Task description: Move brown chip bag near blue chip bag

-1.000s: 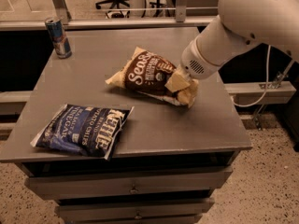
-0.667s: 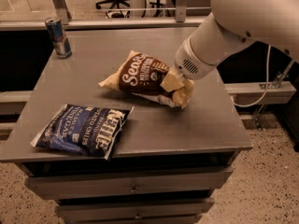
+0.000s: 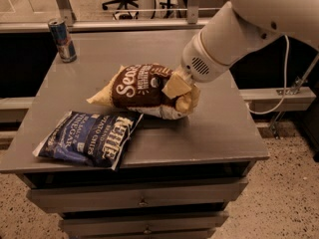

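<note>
The brown chip bag (image 3: 139, 88) has white script lettering and tan ends. It is held at its right end by my gripper (image 3: 180, 91), which is shut on it just above the table. Its lower edge hangs right by the top right corner of the blue chip bag (image 3: 89, 138), which lies flat at the table's front left with white "Kettle" lettering. My white arm (image 3: 234, 29) reaches in from the upper right.
A small blue drink can (image 3: 63, 40) stands at the grey table's (image 3: 214, 128) back left corner. Drawers run below the table front. A rail and chair legs are behind the table; a cable hangs at the right.
My gripper has carried the brown chip bag left and toward the front, bringing it close to the blue chip bag. The blue bag and can have not moved.
</note>
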### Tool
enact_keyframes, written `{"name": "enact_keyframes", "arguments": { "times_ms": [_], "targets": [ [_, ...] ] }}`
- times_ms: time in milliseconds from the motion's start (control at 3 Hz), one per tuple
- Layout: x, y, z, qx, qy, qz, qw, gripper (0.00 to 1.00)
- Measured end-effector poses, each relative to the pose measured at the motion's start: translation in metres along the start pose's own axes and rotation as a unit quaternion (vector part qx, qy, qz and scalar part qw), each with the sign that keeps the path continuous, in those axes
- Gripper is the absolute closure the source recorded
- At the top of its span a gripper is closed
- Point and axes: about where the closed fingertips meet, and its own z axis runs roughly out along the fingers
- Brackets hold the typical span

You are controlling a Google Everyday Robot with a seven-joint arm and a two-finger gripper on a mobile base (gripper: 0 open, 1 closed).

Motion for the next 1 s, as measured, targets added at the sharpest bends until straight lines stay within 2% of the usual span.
{"name": "enact_keyframes", "arguments": {
  "times_ms": [333,1000],
  "targets": [
    [-0.002,0.0134,0.0047,-0.018,0.002,0.001,0.9998,0.7],
    [0.0063,0.0221,0.0119,-0.033,0.007,0.007,0.9994,0.08]
  ]
}}
